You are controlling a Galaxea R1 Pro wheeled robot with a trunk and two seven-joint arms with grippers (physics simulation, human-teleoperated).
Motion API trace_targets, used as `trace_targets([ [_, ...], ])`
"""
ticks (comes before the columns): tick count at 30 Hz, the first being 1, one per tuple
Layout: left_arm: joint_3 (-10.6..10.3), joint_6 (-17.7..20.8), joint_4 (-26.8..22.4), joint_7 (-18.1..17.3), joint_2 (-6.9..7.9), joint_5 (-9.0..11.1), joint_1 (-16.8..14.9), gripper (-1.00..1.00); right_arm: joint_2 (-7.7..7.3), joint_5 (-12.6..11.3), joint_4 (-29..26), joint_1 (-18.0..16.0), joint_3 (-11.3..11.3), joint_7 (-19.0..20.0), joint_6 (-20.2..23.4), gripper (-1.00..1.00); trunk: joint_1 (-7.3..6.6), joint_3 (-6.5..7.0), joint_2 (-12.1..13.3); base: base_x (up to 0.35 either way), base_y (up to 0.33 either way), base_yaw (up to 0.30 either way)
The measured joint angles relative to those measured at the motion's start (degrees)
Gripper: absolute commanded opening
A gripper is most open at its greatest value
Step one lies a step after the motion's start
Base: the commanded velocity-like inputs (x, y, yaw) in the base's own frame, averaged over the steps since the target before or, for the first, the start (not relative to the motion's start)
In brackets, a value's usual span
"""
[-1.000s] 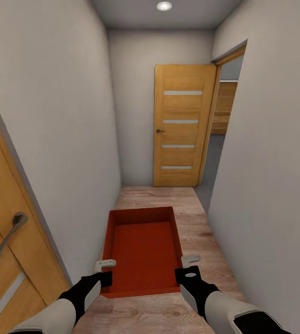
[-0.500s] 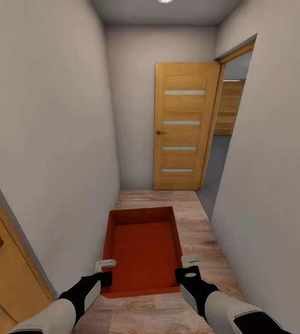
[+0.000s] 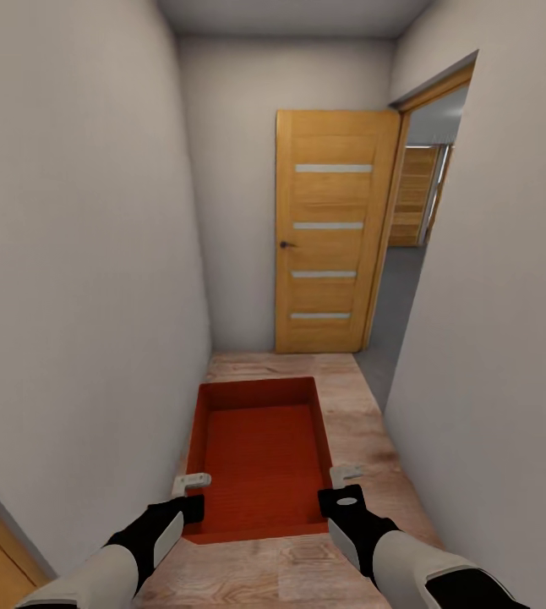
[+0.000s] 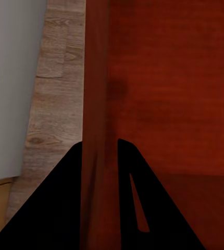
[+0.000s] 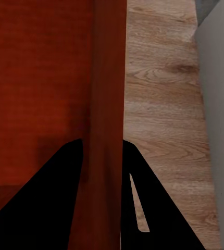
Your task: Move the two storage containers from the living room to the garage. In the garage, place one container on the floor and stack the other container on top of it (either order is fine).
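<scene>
Jaws: each gripper's jaws are closed on a side wall of the container, one finger inside the wall and one outside, as is seen in both wrist views.
Left gripper [image 3: 191,488]: the left wall of the container [image 3: 260,457] is clamped near its near corner; in the left wrist view the gripper [image 4: 100,166] is seen astride the wall of the container [image 4: 164,88].
Container: a red-orange box with low walls is held level between the two arms, above the wood floor [image 3: 366,431], its open top facing up; nothing is seen inside it.
Right gripper [image 3: 346,478]: the right wall is clamped near its near corner; in the right wrist view the gripper [image 5: 102,166] is seen astride the wall of the container [image 5: 39,78], with the wood floor [image 5: 164,104] below.
Hallway: pale walls [image 3: 79,254] are seen close on both sides.
Door [image 3: 335,233]: an orange-wood door with four pale strips is seen ahead, standing open beside a doorway at the right.
Beyond the doorway: a grey floor [image 3: 395,296] is seen.
</scene>
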Motion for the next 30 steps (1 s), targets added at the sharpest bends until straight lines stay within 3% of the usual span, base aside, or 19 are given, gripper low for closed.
trace_targets([
  [30, 0.0, 0.0, 0.0, 0.0, 0.0, 0.0, 0.0, -1.0, 0.0, 0.03, 0.0, 0.0, -0.03, 0.0, 0.0, -1.0, 0.0, 0.0, 0.0, 0.323, 0.0, 0.0],
])
